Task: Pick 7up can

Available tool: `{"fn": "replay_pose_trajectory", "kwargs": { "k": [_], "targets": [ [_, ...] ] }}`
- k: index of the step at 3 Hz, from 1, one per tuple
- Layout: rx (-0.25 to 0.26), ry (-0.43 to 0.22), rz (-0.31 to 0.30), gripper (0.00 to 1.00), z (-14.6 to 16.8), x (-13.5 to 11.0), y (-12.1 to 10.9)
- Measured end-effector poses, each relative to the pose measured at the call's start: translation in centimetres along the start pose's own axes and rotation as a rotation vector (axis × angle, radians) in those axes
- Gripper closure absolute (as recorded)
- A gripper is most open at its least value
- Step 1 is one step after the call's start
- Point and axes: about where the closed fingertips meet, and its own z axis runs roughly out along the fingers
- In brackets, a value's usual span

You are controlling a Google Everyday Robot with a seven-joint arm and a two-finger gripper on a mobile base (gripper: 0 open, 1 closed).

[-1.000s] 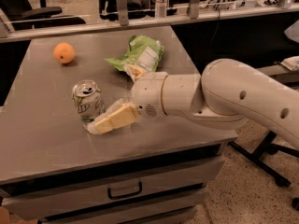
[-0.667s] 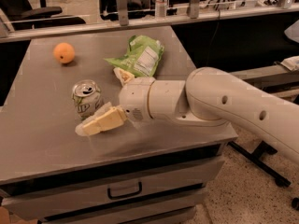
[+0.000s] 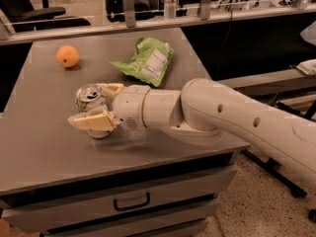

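Bottom of frame: drawer (image 3: 131,201) w/ handle, under grey table (image 3: 39,152). Left of centre: gripper (image 3: 88,104) open approx can-wide, straddling 7up can (image 3: 90,94); near finger across can front, far finger behind. Can upright on table; pad contact can't tell. Arm (image 3: 222,115) enters from right. Farther back: green snack bag (image 3: 145,60) upper centre, orange (image 3: 67,56) upper left.

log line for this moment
gripper around can | can upright on table | grip unconfirmed | bag, orange behind, apart
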Motion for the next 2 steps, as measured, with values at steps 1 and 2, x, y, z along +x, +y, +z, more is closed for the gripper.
{"fn": "replay_pose_trajectory", "kwargs": {
  "k": [1,2],
  "targets": [
    [0.018,-0.034,0.007,0.61,0.0,-0.5,-0.5],
    [0.084,-0.071,0.017,0.84,-2.1,-2.6,-3.0]
  ]
}}
